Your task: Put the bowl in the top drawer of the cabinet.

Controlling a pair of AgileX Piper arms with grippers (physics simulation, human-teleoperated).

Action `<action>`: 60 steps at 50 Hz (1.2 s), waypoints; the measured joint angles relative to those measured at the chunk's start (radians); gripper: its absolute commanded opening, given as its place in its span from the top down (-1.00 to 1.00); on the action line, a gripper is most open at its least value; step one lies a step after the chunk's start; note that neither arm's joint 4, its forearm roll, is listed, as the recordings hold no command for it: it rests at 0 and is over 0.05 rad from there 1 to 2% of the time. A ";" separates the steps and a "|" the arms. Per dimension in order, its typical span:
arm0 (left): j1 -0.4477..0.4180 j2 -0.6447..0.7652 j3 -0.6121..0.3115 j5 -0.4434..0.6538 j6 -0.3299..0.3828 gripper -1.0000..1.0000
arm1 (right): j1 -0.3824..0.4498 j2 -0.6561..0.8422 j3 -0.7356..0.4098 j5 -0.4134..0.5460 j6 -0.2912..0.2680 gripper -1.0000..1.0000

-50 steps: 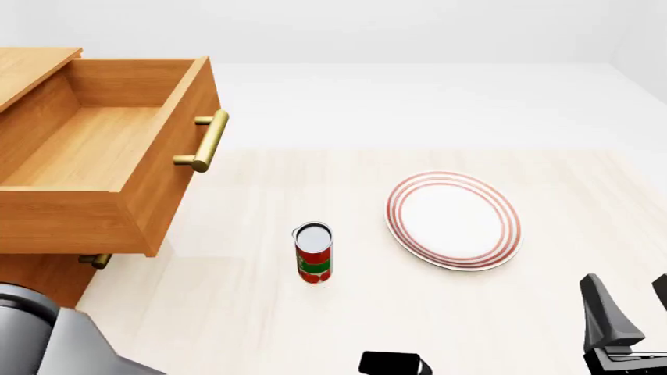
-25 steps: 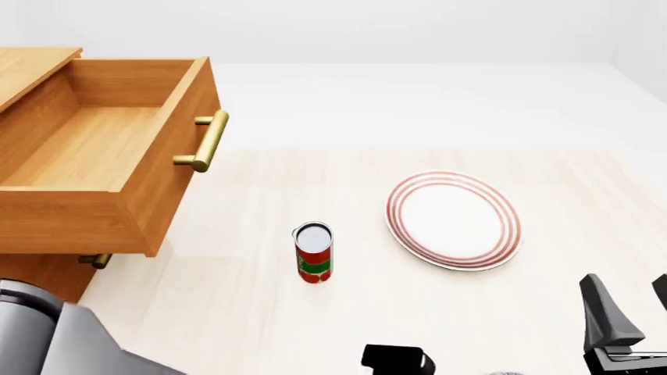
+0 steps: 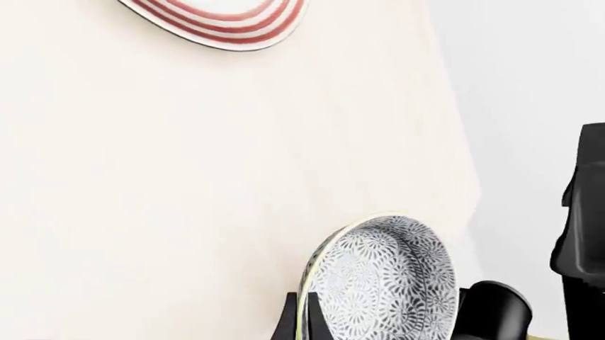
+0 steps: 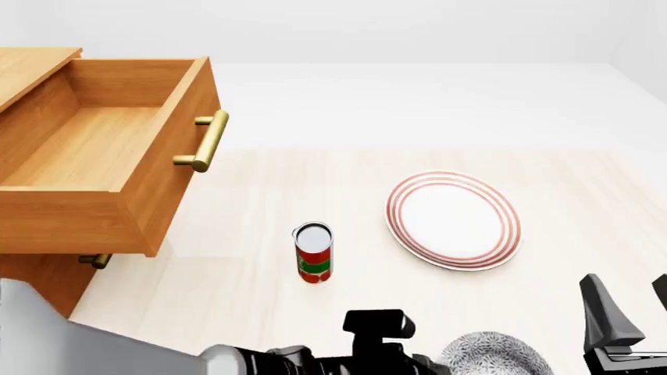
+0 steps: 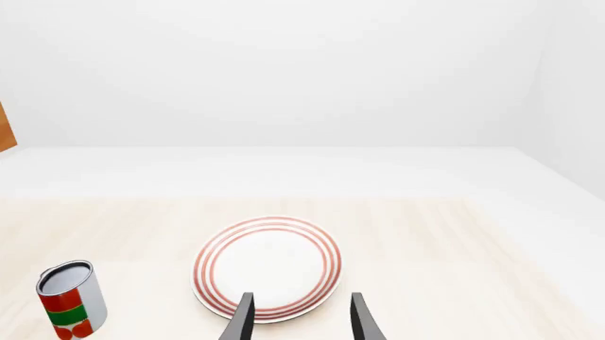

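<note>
The bowl (image 4: 495,353), white with a dense grey-blue speckle, shows at the bottom edge of the front view and stands on edge in the left wrist view (image 3: 383,280). My left gripper (image 4: 401,351) (image 3: 378,327) is shut on the bowl, with a dark finger on either side of it. The top drawer (image 4: 105,160) of the cabinet (image 4: 31,70) is pulled out and open, with nothing inside and its brass handle (image 4: 203,141) facing the table. My right gripper (image 4: 629,308) (image 5: 300,322) stands open with nothing in it at the near right, in front of the plate.
A white plate with red rim rings (image 4: 454,220) (image 5: 268,268) lies right of centre. A red and green can (image 4: 314,252) (image 5: 69,299) stands upright between the drawer and the plate. The lower drawer's small handle (image 4: 94,260) shows under the open drawer.
My left arm has swung in along the near edge toward the right. The bowl, unseen before, now shows at the bottom of the front view. The right arm has stayed still.
</note>
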 measured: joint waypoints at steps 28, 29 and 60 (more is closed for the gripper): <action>0.105 -0.153 -0.034 0.151 0.091 1.00 | 0.000 0.000 0.000 0.000 0.000 -1.00; 0.108 -0.159 -0.036 0.156 0.094 1.00 | 0.000 0.000 0.000 0.000 0.000 -1.00; 0.175 -0.310 -0.107 0.320 0.167 1.00 | 0.000 0.000 0.000 0.000 0.000 -1.00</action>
